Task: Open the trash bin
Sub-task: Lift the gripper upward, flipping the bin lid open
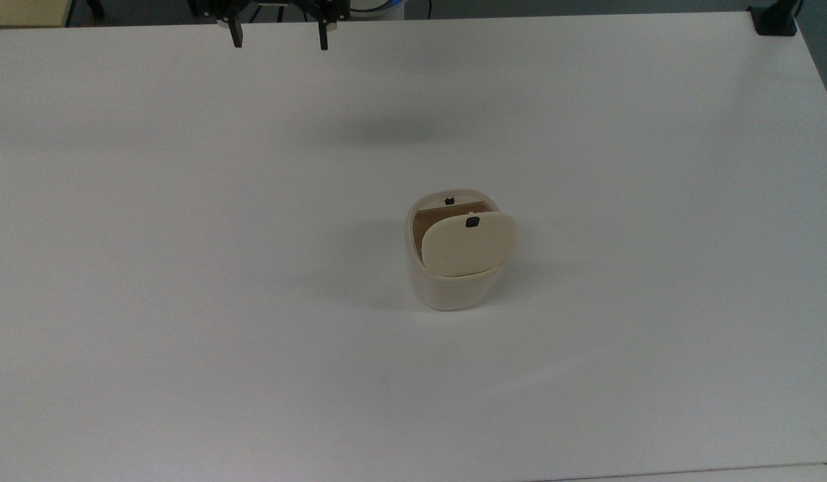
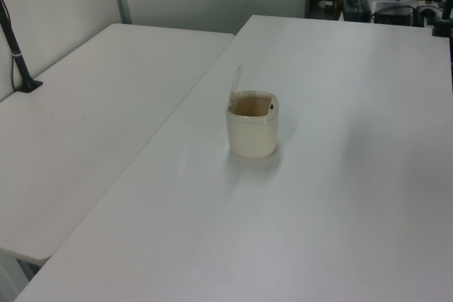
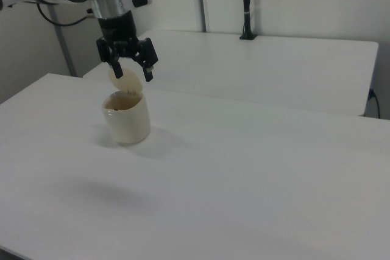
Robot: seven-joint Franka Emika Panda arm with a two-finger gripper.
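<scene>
The cream-beige trash bin [image 1: 450, 291] stands near the middle of the white table [image 1: 185, 268]. Its hinged lid [image 1: 470, 244] is swung up, a black button near its top edge, and the brown inside shows. In the left view the bin [image 2: 252, 132] has its lid [image 2: 236, 79] standing upright at its left rim. My gripper [image 1: 279, 39] hangs open at the top view's upper edge, well away from the bin, with nothing between its fingers. In the right view the gripper [image 3: 131, 74] hovers high, in line with the bin [image 3: 127, 123] and lid [image 3: 125, 81].
A second white table [image 2: 85, 118] adjoins at the left view's left, with a black clamped pole [image 2: 18, 47]. A black mount [image 1: 775, 19] sits at the top view's upper right corner. A dark post [image 3: 246, 4] stands on the far table in the right view.
</scene>
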